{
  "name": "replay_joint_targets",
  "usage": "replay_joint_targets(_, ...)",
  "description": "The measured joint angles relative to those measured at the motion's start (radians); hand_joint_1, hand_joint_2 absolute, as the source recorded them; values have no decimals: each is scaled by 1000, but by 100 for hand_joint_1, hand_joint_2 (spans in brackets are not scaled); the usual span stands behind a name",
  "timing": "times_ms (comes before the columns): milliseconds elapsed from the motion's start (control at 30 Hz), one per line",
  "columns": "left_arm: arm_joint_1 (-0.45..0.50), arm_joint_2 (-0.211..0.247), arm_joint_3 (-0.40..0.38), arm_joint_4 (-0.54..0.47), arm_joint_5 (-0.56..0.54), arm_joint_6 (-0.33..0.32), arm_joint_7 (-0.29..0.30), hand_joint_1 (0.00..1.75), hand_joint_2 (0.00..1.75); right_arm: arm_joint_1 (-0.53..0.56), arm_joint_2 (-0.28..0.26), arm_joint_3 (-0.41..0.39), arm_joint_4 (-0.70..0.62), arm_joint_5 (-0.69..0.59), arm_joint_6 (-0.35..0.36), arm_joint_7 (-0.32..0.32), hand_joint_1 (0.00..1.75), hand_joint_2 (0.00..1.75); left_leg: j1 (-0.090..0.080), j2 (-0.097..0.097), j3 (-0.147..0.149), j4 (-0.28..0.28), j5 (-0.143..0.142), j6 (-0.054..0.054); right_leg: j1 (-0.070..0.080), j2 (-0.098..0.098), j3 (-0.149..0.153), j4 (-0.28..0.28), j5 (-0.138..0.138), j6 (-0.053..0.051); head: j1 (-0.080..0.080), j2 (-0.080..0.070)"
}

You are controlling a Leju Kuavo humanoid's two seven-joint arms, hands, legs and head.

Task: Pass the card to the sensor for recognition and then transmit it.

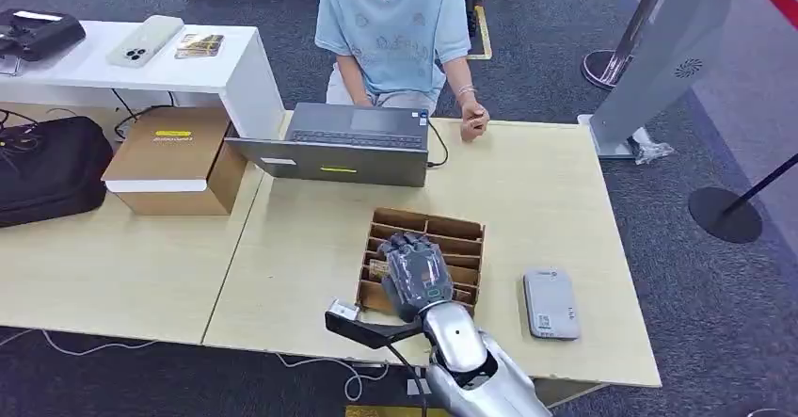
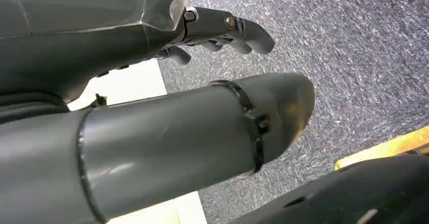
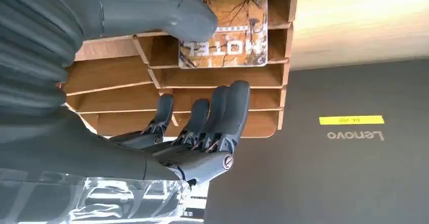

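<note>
Head view
Step in hand: picking the card; the right hand [image 1: 415,274] hangs over the slotted cardboard rack [image 1: 452,231] near the front edge of the table [image 1: 527,191]. Nothing has reached the sensor yet, by my judgement.
Card: a sliver of the hotel card [image 1: 378,268] shows at the rack's left side, just beside the hand.
Sensor: the grey card reader [image 1: 550,304] lies flat towards the table's front right corner, apart from the rack.
Arm pose: the silver right forearm comes up from the front edge, back of the hand uppermost, fingers pointing at the far edge.
Surroundings: a Lenovo laptop [image 1: 350,144] stands at the far edge; a person [image 1: 395,31] sits behind it, one hand on the table.

Left wrist view
Left hand: the left hand [image 2: 152,82] hangs over grey carpet, fingers loosely curved and apart from the thumb, holding nothing.

Right wrist view
Card position: the hotel card [image 3: 230,37] stands in a slot near one end of the rack [image 3: 212,77], its printed face outward.
Hand state: the thumb [image 3: 167,11] lies against the card's face; the dark fingers [image 3: 222,113] are spread over the neighbouring slots, not closed. Whether the thumb truly presses the card I cannot tell; no pinch is formed.
Next move: judged, the fingers must close behind the card against the thumb, lift it straight from its slot, then carry it towards the reader.
</note>
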Motion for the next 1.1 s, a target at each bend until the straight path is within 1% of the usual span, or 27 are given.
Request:
replay_joint_targets(67, 0, 0, 0, 0, 0, -3, 0, 0, 0, 0, 1, 0, 3, 1, 2, 1, 82, 175, 0, 0, 0, 0, 0, 0, 0, 0, 0, 0, 0, 0, 0, 0)
replay_joint_targets(267, 0, 0, 0, 0, 0, -5, 0, 0, 0, -4, 4, 4, 20, 5, 7, 11, 86, 175, 0, 0, 0, 0, 0, 0, 0, 0, 0, 0, 0, 0, 0, 0)
replay_joint_targets(433, 0, 0, 0, 0, 0, -5, 0, 0, 0, -5, 6, 4, 31, 11, 9, 11, 99, 175, 0, 0, 0, 0, 0, 0, 0, 0, 0, 0, 0, 0, 0, 0)
replay_joint_targets(467, 0, 0, 0, 0, 0, -5, 0, 0, 0, -5, 6, 4, 33, 11, 10, 11, 112, 175, 0, 0, 0, 0, 0, 0, 0, 0, 0, 0, 0, 0, 0, 0)
replay_joint_targets(500, 0, 0, 0, 0, 0, -5, 0, 0, 0, -6, 6, 4, 35, 14, 10, 11, 131, 175, 0, 0, 0, 0, 0, 0, 0, 0, 0, 0, 0, 0, 0, 0)
replay_joint_targets(600, 0, 0, 0, 0, 0, -5, 0, 0, 0, -12, 6, 4, 39, 16, 11, 13, 162, 175, 0, 0, 0, 0, 0, 0, 0, 0, 0, 0, 0, 0, 0, 0)
replay_joint_targets(633, 0, 0, 0, 0, 0, -5, 0, 0, 0, -13, 6, 4, 40, 16, 11, 13, 168, 175, 0, 0, 0, 0, 0, 0, 0, 0, 0, 0, 0, 0, 0, 0)
replay_joint_targets(800, 0, 0, 0, 0, 0, -5, 0, 0, 0, -21, 7, 4, 41, 16, 17, 13, 171, 175, 0, 0, 0, 0, 0, 0, 0, 0, 0, 0, 0, 0, 0, 0)
replay_joint_targets(900, 0, 0, 0, 0, 0, -4, 0, 0, 0, -22, 7, 4, 41, 11, 14, 13, 169, 175, 0, 0, 0, 0, 0, 0, 0, 0, 0, 0, 0, 0, 0, 0)
replay_joint_targets(933, 0, 0, 0, 0, 0, -4, 0, 0, 0, -21, 7, 4, 41, 7, 12, 12, 173, 175, 0, 0, 0, 0, 0, 0, 0, 0, 0, 0, 0, 0, 0, 0)
replay_joint_targets(1067, 0, 0, 0, 0, 0, -2, 0, 0, 0, -20, 7, 4, 40, -21, -4, -2, 173, 175, 0, 0, 0, 0, 0, 0, 0, 0, 0, 0, 0, 0, 0, 0)
replay_joint_targets(1100, 0, 0, 0, 0, 0, -2, 0, 0, 0, -19, 7, 4, 39, -26, -10, -8, 169, 175, 0, 0, 1, 0, 0, 0, 0, 0, 0, 0, 0, 0, 0, 0)
